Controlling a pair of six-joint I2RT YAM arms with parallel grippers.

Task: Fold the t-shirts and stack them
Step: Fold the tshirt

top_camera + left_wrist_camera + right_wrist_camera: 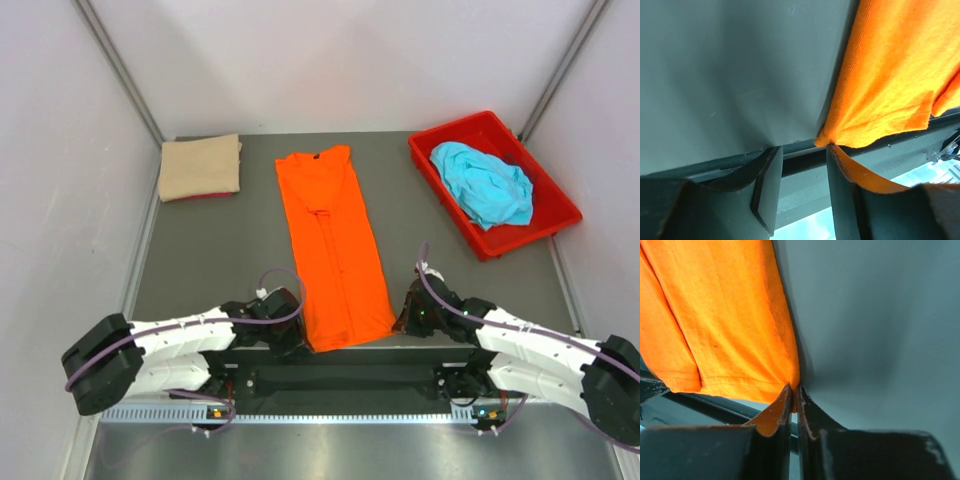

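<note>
The orange t-shirt (335, 245) lies folded into a long strip down the middle of the table, collar far, hem near. My left gripper (291, 338) is open at the hem's near left corner (827, 139), its right finger touching the cloth. My right gripper (402, 322) is shut on the hem's near right corner (792, 385). The tan t-shirt (200, 167) lies folded at the far left. The turquoise t-shirt (485, 182) lies crumpled in the red bin (548, 200).
The red bin stands at the far right of the table. White walls close in the left, right and back. The table's near edge (800, 150) runs right under the shirt's hem and both grippers.
</note>
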